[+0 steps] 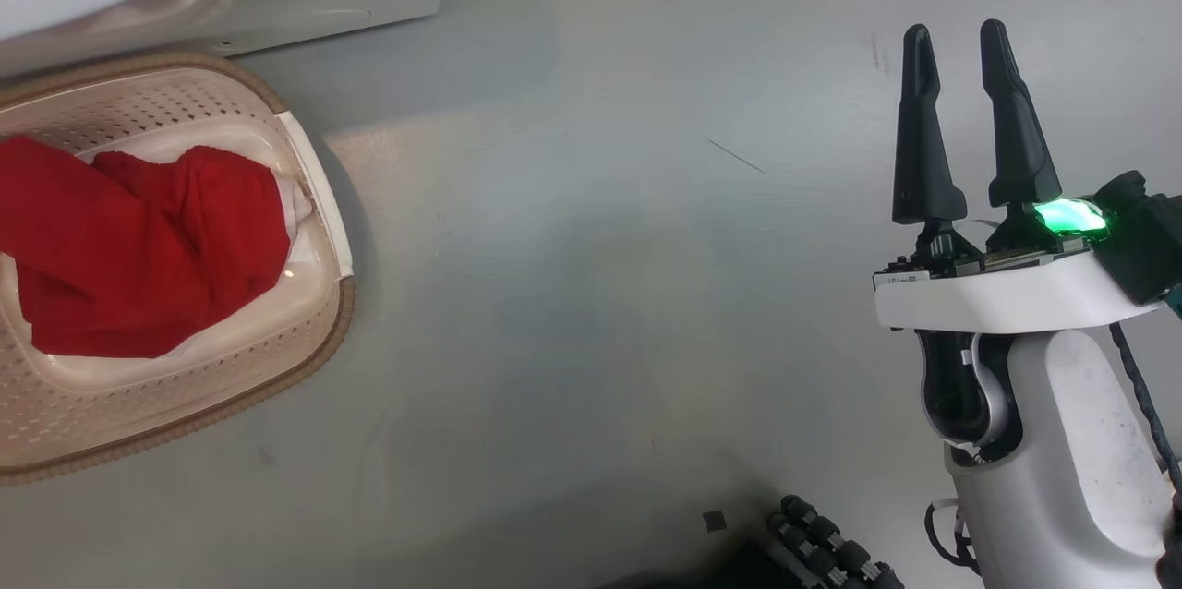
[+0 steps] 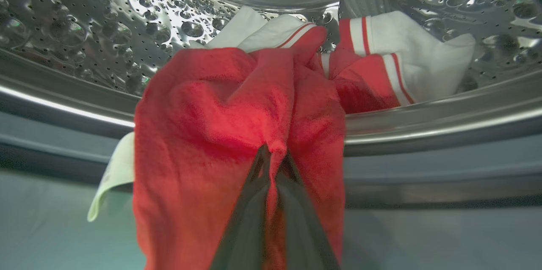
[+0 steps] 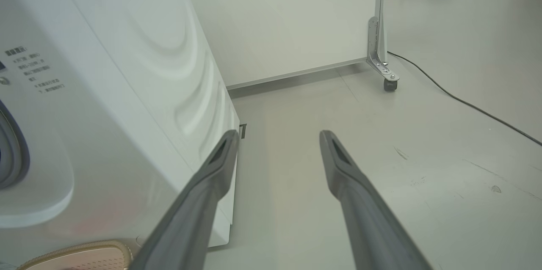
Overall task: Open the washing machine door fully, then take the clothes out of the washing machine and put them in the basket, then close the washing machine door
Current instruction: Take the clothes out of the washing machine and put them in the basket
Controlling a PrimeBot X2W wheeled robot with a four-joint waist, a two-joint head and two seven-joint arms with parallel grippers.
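The washing machine (image 3: 106,92) is seen with its steel drum (image 2: 106,28) open, and the clothes (image 2: 211,113) are draped over the drum's front lip. The basket (image 1: 314,330) is set on the floor (image 1: 600,294) near the machine, with a red garment (image 1: 138,247) laid inside. The left end effector (image 2: 273,153) is clamped on a fold of the clothes. The right end effector (image 1: 954,28) is held spread and empty.

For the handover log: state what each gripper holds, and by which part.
Left gripper is shut on a red garment, pinching a bunched fold of it just outside the drum's lip. Right gripper is open, holding nothing.
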